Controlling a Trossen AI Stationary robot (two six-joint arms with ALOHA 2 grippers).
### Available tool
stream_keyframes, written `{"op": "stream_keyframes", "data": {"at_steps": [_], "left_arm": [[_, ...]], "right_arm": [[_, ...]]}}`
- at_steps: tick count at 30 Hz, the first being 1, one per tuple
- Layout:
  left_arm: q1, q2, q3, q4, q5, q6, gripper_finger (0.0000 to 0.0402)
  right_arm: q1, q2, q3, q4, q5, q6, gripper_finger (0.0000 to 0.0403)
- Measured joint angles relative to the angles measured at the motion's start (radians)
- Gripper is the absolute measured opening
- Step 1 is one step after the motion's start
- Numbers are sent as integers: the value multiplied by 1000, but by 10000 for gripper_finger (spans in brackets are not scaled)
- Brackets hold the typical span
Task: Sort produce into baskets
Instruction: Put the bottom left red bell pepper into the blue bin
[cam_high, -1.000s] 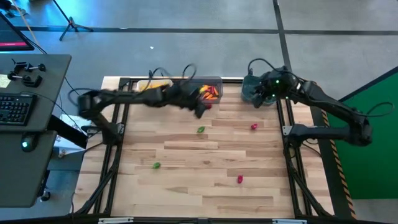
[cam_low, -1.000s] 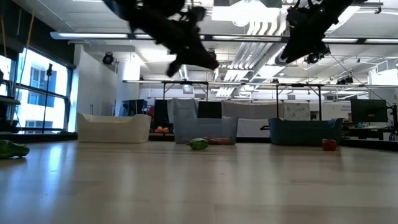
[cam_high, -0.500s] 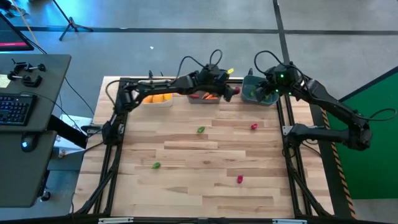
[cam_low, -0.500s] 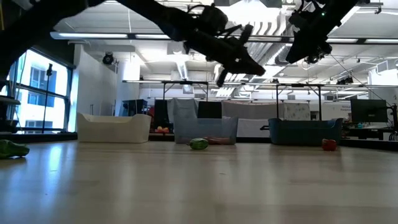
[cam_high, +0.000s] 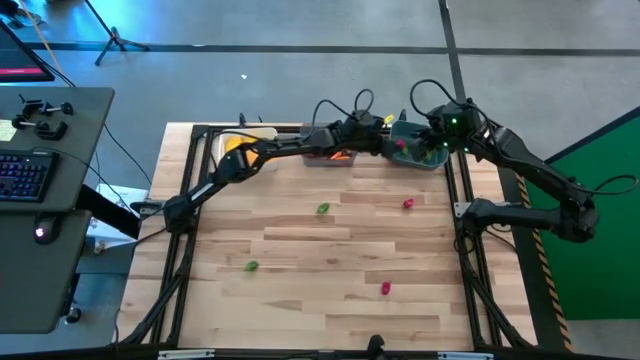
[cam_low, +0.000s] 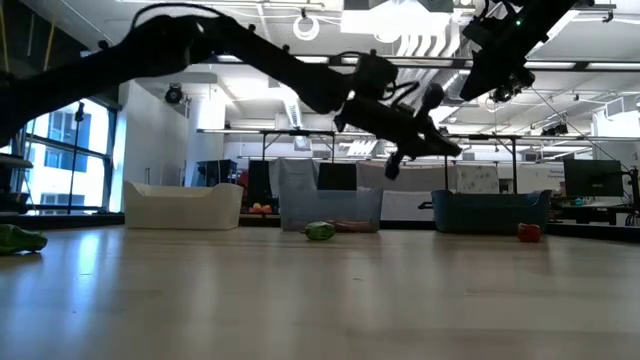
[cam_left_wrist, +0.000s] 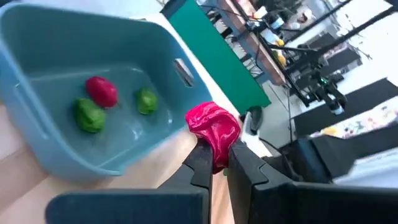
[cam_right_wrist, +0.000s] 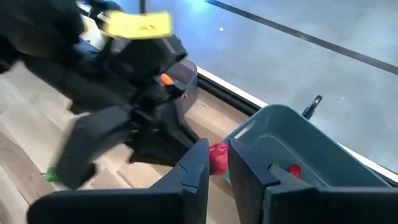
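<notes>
Left gripper (cam_left_wrist: 214, 163), jaws clenched on a small crumpled red piece (cam_left_wrist: 213, 127) just beside the teal bin (cam_left_wrist: 37, 34) at the surface's far right corner (light, soft, pinch mid-body); right gripper (cam_right_wrist: 217, 163) jaws nearly shut above it.

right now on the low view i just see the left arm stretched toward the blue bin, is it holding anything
Observer: Yes. The left wrist view shows the left gripper shut on a crumpled red piece.
Operator: is it over the bin
Observer: Not quite. In the right wrist view the piece hangs just outside the blue bin's wall, near its rim.
Operator: whats in there already
Observer: One red bit and two green bits lie on its floor.
Operator: and the right arm
Observer: From above, the right gripper hovers over that same bin, nearly shut and empty.
</notes>
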Motion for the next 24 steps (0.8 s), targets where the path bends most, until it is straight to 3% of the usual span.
{"op": "stream_keyframes", "data": {"at_steps": [10, 24], "left_arm": [[22, 68, 52, -14, -83, -2, 15], [23, 68, 53, -51, -75, 54, 96]], "right_arm": [[0, 0, 0, -1, 26, 28, 41], [0, 0, 0, -10, 32, 70, 63]]}}
